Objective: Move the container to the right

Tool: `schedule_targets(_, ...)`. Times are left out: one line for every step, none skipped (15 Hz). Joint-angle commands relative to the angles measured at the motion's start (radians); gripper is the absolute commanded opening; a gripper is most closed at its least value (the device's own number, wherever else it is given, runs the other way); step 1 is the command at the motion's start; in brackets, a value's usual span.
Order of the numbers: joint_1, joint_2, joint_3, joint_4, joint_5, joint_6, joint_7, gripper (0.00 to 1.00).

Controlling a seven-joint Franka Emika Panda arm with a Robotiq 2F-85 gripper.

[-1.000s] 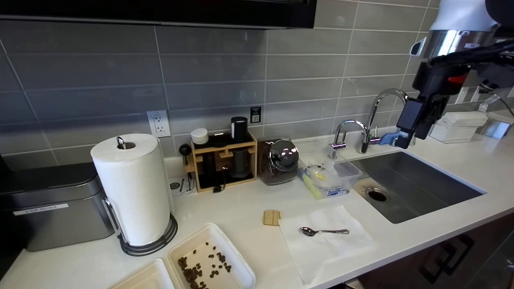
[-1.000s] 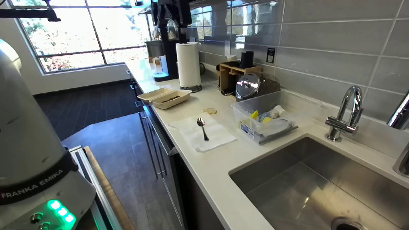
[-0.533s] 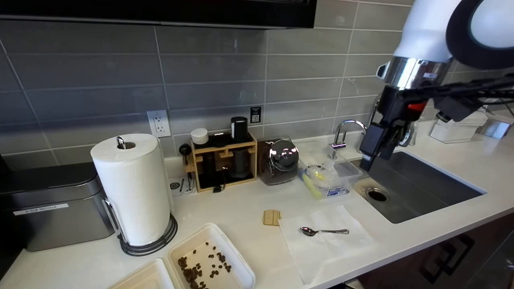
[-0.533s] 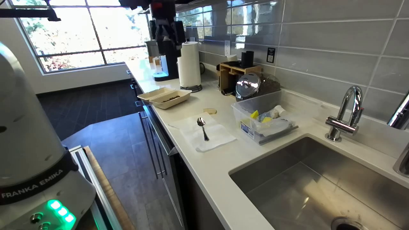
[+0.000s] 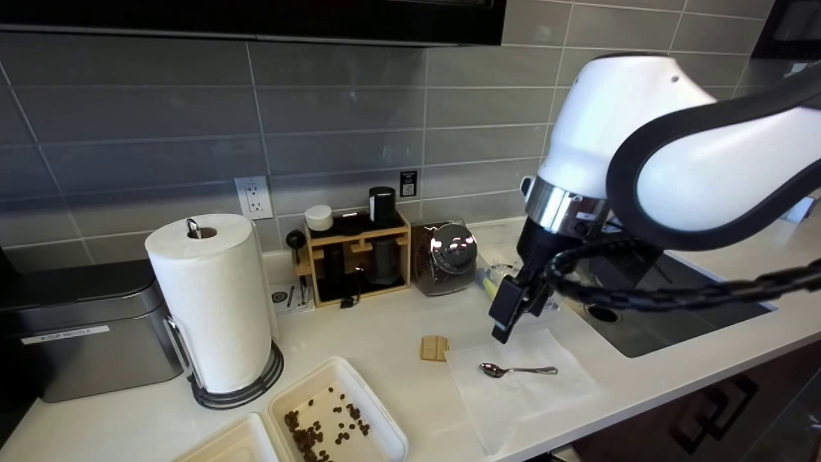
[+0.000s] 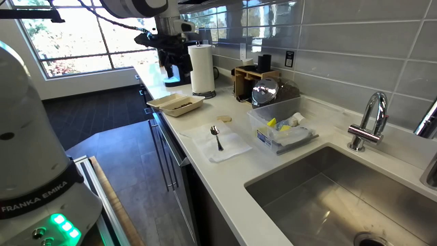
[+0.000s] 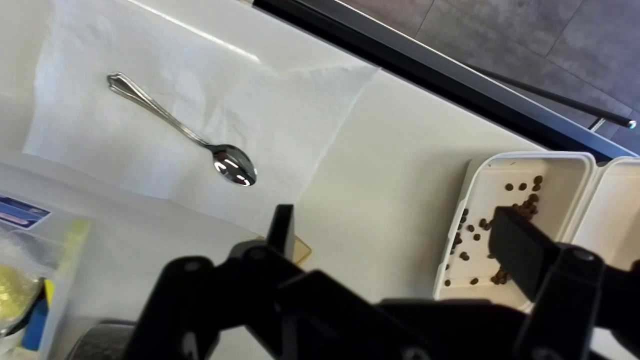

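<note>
The container (image 5: 378, 420) is a shallow cream-white tray with dark brown beans inside, joined to a second open half (image 5: 234, 443). It lies on the counter near the front edge, cut off at the bottom of that exterior view. It also shows whole in an exterior view (image 6: 184, 110) and at the right of the wrist view (image 7: 487, 200). My gripper (image 5: 518, 324) is open and empty, in the air above the counter, to the right of the container. In the wrist view the gripper (image 7: 395, 220) has its fingers wide apart, one overlapping the container. It also shows in an exterior view (image 6: 178, 73).
A spoon (image 5: 523, 370) lies on a white paper sheet (image 5: 513, 410). A small wooden piece (image 5: 434, 348) lies beside it. A paper towel roll (image 5: 211, 308) stands behind the container. A clear plastic tub (image 6: 269, 136), a glass jar (image 5: 442, 276) and a sink (image 6: 307, 205) are farther right.
My gripper has moved from beside the taps, across the sink, leftward and down to above the paper sheet, toward the container. The container and the other objects have not moved.
</note>
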Motion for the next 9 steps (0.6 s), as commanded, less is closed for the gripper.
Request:
schedule_targets(0.029,0.202,0.043,0.104,-0.034,0.075,0.064,1.00)
schedule_targets(0.038,0.246,0.051,0.131,-0.048,0.084,0.081,1.00)
schedule_targets(0.049,0.298,0.059,0.165,-0.072,0.099,0.107,1.00)
schedule_targets(0.059,0.341,0.059,0.198,-0.088,0.103,0.131,1.00)
schedule_targets(0.073,0.392,0.055,0.242,-0.116,0.109,0.167,1.00)
schedule_targets(0.087,0.437,0.045,0.287,-0.143,0.105,0.199,1.00)
schedule_targets(0.104,0.489,0.029,0.340,-0.185,0.101,0.234,1.00)
schedule_targets(0.122,0.526,0.012,0.383,-0.218,0.096,0.258,1.00)
schedule_targets(0.137,0.567,-0.007,0.438,-0.239,0.087,0.276,1.00)
